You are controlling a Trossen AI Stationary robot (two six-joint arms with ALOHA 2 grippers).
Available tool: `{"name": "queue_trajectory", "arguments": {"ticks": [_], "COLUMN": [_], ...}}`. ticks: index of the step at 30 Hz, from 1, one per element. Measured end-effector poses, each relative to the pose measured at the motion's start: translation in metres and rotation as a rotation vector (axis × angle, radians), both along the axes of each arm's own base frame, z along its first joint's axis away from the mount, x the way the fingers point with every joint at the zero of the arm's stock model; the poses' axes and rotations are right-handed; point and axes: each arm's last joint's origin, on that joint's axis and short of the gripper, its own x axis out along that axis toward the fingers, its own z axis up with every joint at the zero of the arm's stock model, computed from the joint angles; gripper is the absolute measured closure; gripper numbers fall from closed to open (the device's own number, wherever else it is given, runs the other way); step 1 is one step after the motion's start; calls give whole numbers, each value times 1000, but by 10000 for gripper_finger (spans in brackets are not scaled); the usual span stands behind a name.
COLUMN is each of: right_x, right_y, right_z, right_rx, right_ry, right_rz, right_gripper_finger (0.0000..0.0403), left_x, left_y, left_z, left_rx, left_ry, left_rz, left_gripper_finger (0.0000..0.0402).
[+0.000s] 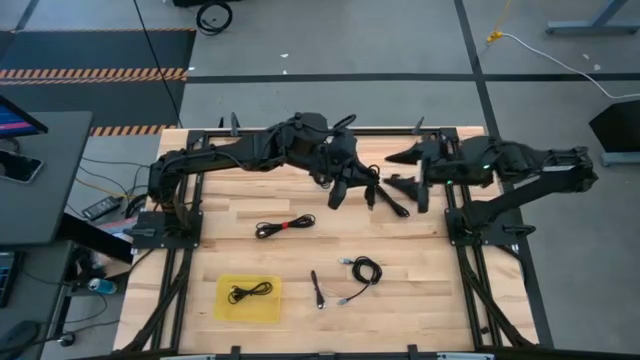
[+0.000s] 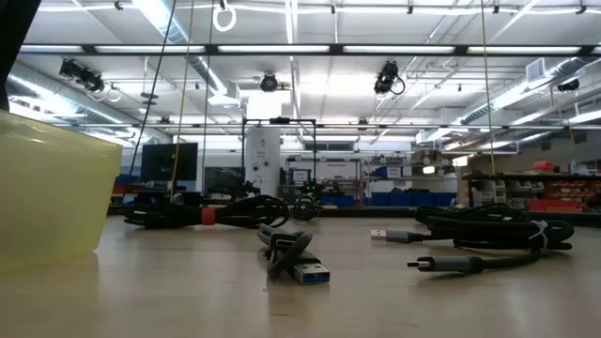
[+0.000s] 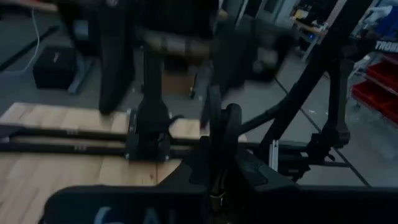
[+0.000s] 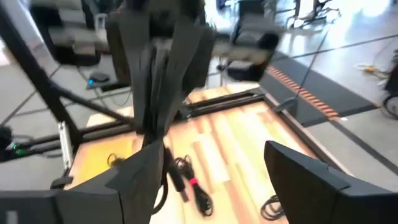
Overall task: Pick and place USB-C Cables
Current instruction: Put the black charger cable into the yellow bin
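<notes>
My left gripper [image 1: 355, 195] hangs above the middle of the table, fingers pointing nearly level, shut on a black USB-C cable [image 4: 163, 165]. It also shows in the right wrist view [image 4: 158, 118]. My right gripper [image 1: 402, 172] is open and empty just to its right, facing it [image 4: 211, 180]. On the table lie a cable with a red tie [image 1: 285, 226], a coiled cable with silver plugs [image 1: 364, 270] and a short cable [image 1: 317, 288]. Another cable [image 1: 250, 291] lies in the yellow tray [image 1: 225, 310]. My left gripper pinches the black cable between its two fingers, which point nearly sideways. The upper end of the cable [image 4: 157, 144] is at the fingertips. The rest hangs slack below them, clear of the table. Which part of the cable is held does not show.
The black frame rails [image 1: 452, 225] run along the table's left, right and far sides. In the low view the yellow tray's wall [image 2: 47, 197] stands at the left, and the lying cables [image 2: 291, 253] [image 2: 498, 230] spread across the tabletop.
</notes>
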Motion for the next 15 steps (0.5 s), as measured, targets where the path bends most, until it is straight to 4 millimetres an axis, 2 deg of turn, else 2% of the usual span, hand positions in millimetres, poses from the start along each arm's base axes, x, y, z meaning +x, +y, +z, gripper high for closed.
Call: {"name": "queue_trajectory", "arguments": {"ticks": [5,9,15], "right_x": [-27,-42,-49], "right_y": [-9,-12,-14], "right_z": [9,12,12], "right_rx": [3,6,6], "right_ry": [-54,-81,-82], "right_rz": [-48,-61,-76], "right_gripper_finger": [128,131,131], "left_x": [-4,-17,-54], "left_y": [-12,-29,-62], "left_z": [-15,-39,-67], "left_rx": [-17,-3,70], "left_ry": [165,454,937], "left_rz": [-26,-5,152], "left_gripper_finger": [377,377,377]}}
